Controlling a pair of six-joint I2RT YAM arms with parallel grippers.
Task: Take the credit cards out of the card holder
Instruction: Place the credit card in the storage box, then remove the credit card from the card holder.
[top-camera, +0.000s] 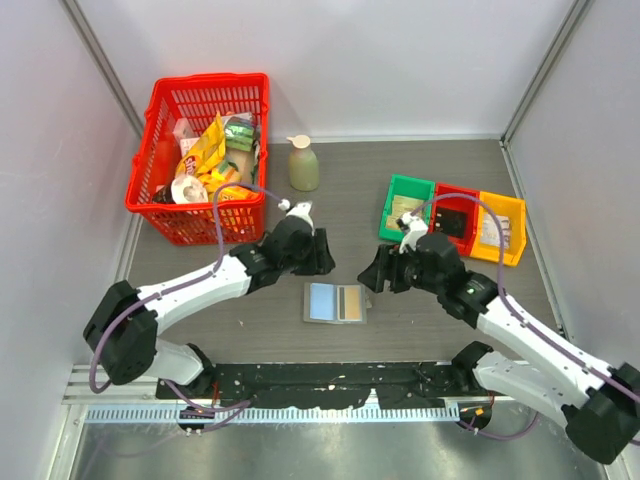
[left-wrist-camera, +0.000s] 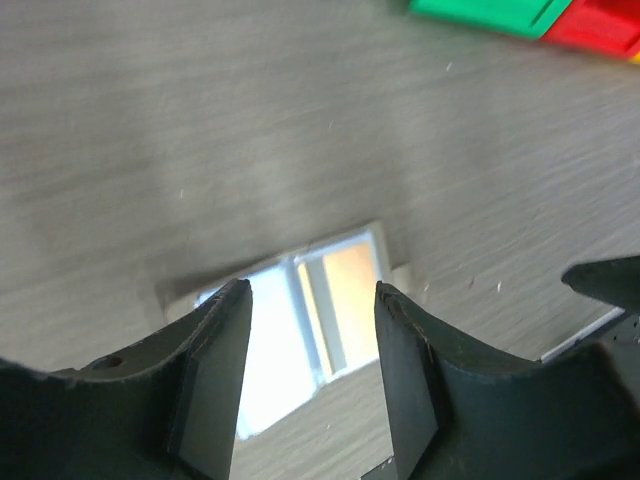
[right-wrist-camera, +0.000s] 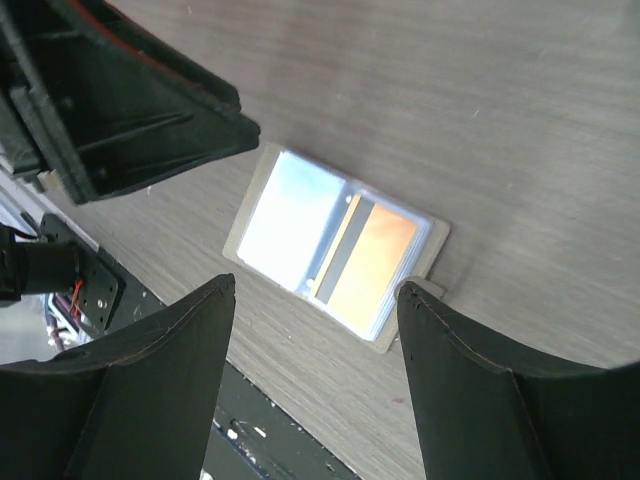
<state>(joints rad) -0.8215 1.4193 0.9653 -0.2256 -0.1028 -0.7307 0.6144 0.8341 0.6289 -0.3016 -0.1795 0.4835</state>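
The card holder (top-camera: 336, 303) lies open and flat on the table near the front edge, with a light blue panel on the left and a grey strip in the middle. A yellow-orange credit card (right-wrist-camera: 375, 262) sits in its right panel; it also shows in the left wrist view (left-wrist-camera: 352, 283). My left gripper (top-camera: 320, 260) is open and empty, just above and behind the holder (left-wrist-camera: 290, 330). My right gripper (top-camera: 373, 274) is open and empty, beside the holder's right edge (right-wrist-camera: 300, 215). Neither gripper touches it.
A red basket (top-camera: 200, 150) of snack packets stands at the back left, with a green bottle (top-camera: 303, 165) next to it. Green (top-camera: 408, 205), red (top-camera: 455, 215) and yellow (top-camera: 500, 228) bins stand in a row at the right. A black rail runs along the table's front edge.
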